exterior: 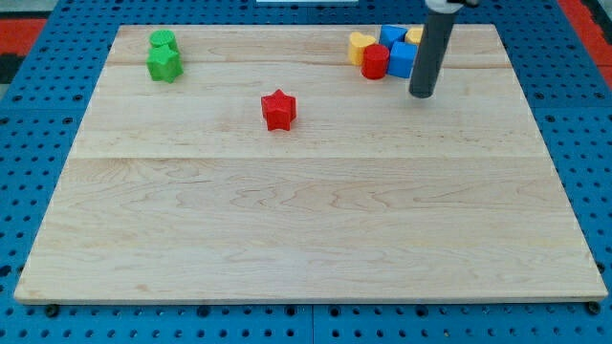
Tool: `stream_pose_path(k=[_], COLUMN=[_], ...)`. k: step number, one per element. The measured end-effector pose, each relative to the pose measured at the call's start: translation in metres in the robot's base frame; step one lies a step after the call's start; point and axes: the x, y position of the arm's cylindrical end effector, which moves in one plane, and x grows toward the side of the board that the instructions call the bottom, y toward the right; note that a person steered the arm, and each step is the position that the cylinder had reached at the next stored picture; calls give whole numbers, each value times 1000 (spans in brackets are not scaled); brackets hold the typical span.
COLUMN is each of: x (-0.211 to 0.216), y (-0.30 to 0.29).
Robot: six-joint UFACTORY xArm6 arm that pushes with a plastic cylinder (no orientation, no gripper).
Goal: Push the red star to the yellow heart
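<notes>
The red star (pixel 278 109) lies on the wooden board (pixel 306 220), a little left of centre in the upper half. The yellow heart (pixel 360 46) sits near the view's top, at the left end of a cluster of blocks. My tip (pixel 422 95) is on the board just below and right of that cluster, well to the right of the red star and apart from it.
The cluster at the top right holds a red block (pixel 376 61), a blue block (pixel 402 59), another blue block (pixel 392 36) and a yellow block (pixel 415 34) partly hidden by the rod. Two green blocks (pixel 164 64), (pixel 163 40) sit at the top left.
</notes>
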Motion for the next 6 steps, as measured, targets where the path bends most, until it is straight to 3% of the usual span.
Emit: stream_pose_path(k=[1,2,4,5,6], x=[36,61,45,13,8], y=[-18,-81,-205,-221,-197])
